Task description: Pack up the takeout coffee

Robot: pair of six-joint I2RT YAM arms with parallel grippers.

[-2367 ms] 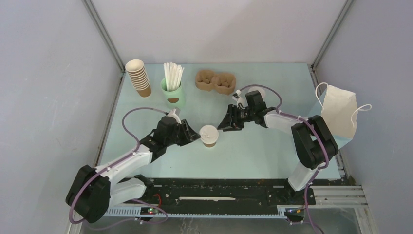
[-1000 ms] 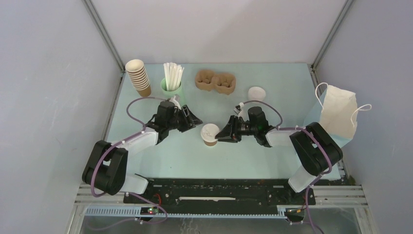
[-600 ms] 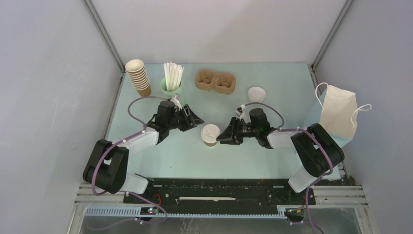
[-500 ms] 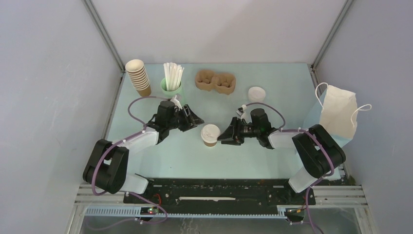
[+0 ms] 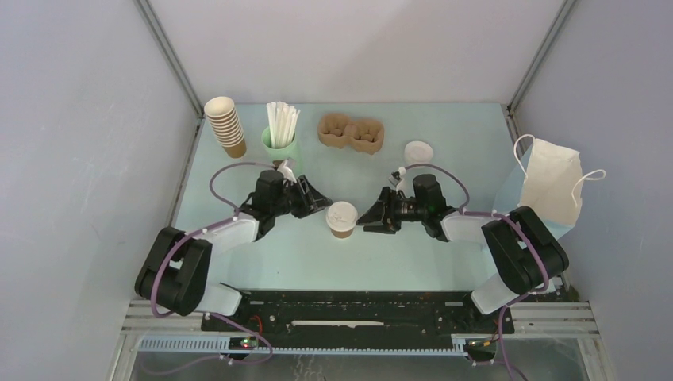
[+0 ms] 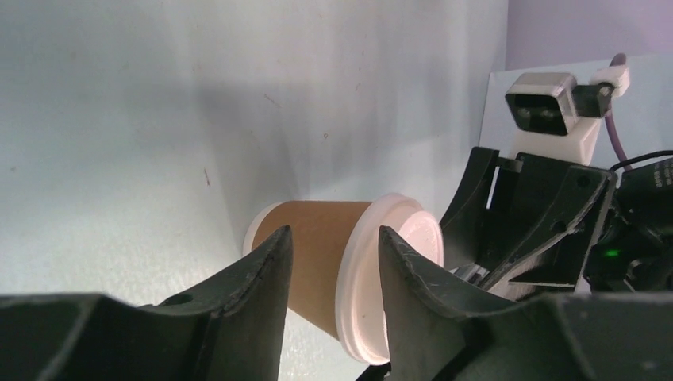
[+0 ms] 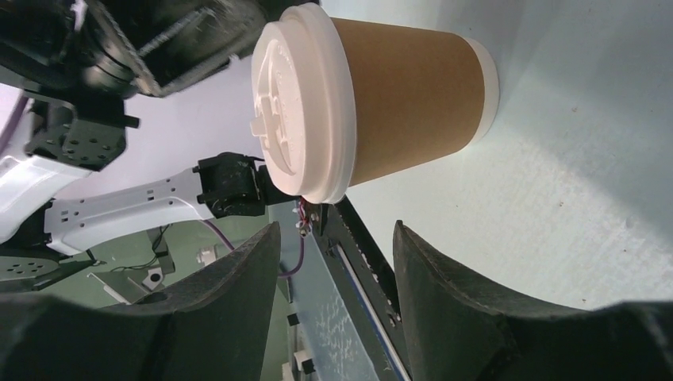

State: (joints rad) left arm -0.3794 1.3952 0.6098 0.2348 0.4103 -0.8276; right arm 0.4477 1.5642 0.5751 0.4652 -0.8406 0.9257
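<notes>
Left claw [image 5: 321,208] and right claw [image 5: 364,220] are hanging released, flanking but not gripping | takeout coffee [image 5: 342,220] is standing lidded, upright on surface [image 5: 413,254] between them | pulp carrier [image 5: 351,132] is waiting well apart — packing not yet begun

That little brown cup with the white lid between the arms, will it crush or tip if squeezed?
Likely crushable: the cup looks like thin paper, so a hard squeeze could dent it. Its base is narrower than the white lid, so a high push might tip it. Weight can't be judged; contents are hidden.
</notes>
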